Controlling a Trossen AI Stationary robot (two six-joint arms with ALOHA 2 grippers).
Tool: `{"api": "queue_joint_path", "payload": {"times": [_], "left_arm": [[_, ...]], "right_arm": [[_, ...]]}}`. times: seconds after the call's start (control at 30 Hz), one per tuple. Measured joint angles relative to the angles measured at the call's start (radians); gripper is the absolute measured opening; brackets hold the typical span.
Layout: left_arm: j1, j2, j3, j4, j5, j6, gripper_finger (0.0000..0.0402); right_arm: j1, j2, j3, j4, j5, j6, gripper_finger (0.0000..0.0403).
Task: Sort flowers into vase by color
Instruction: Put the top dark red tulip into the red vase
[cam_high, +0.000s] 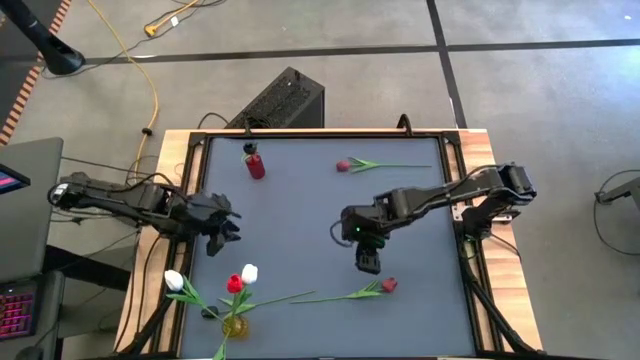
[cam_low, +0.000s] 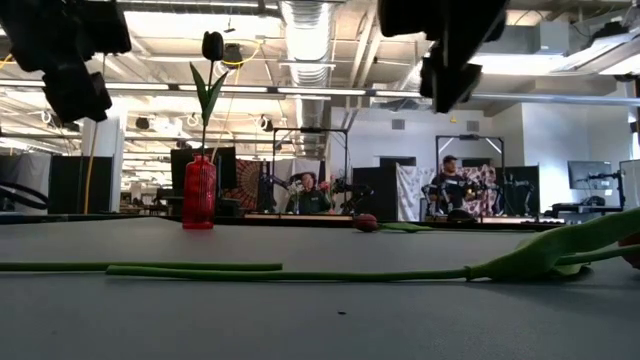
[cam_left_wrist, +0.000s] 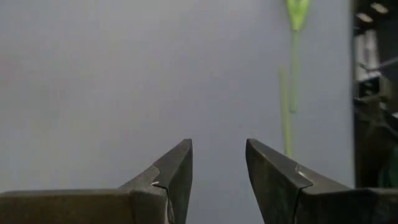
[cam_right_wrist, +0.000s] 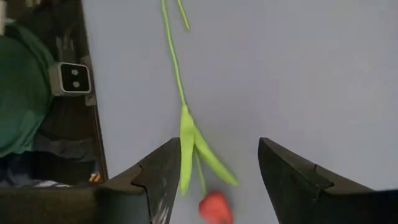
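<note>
Overhead, low and wrist views of a dark grey table mat (cam_high: 300, 215) framed by a pale wooden border. The right gripper (cam_high: 368, 263) hangs over the near right part of the mat, jaws spread wide and empty, just beside a red-headed artificial tulip with a thin green stem and leaves (cam_high: 352, 294) that lies flat on the mat; in the right wrist view this red tulip (cam_right_wrist: 211, 205) shows between the two dark fingers (cam_right_wrist: 158, 180), with no contact visible. The left gripper (cam_high: 222, 232) hovers over the left side of the mat, jaws parted with a moderate gap and holding nothing, above bare mat in its wrist view (cam_left_wrist: 217, 162). A small yellow vase (cam_high: 235, 325) at the near left edge holds one red and two white tulips (cam_high: 241, 279). A red latticed vase (cam_high: 256, 166) stands near the far edge; the low view shows a dark-headed tulip (cam_low: 212, 47) upright in it. A second red tulip (cam_high: 372, 165) lies flat at the far side, well apart from both grippers. Beyond the table, figures that appear to be seated people (cam_low: 308, 193) are visible in the room
</note>
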Motion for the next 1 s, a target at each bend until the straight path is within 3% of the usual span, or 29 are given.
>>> {"api": "queue_joint_path", "payload": {"times": [0.23,0.43,0.67,0.8,1.0], "left_arm": [[-0.109,0.008,-0.070,0.134,0.005,0.000,0.0137],[-0.201,0.018,-0.108,0.230,0.005,-0.015,0.0137],[-0.297,0.048,-0.121,0.304,-0.104,-0.035,0.0137],[-0.347,0.087,-0.121,0.347,-0.190,-0.042,0.0137],[-0.365,0.154,-0.121,0.446,-0.253,-0.022,0.0137]], "right_arm": [[0.101,0.000,-0.010,-0.026,0.123,0.138,0.0240],[0.154,0.010,-0.013,0.018,0.131,0.145,0.0240],[0.176,0.019,-0.013,0.076,0.169,0.127,0.0240],[0.143,0.008,-0.013,-0.007,0.230,0.026,0.0240],[-0.012,0.003,-0.013,-0.065,0.247,-0.209,0.0240]]}}
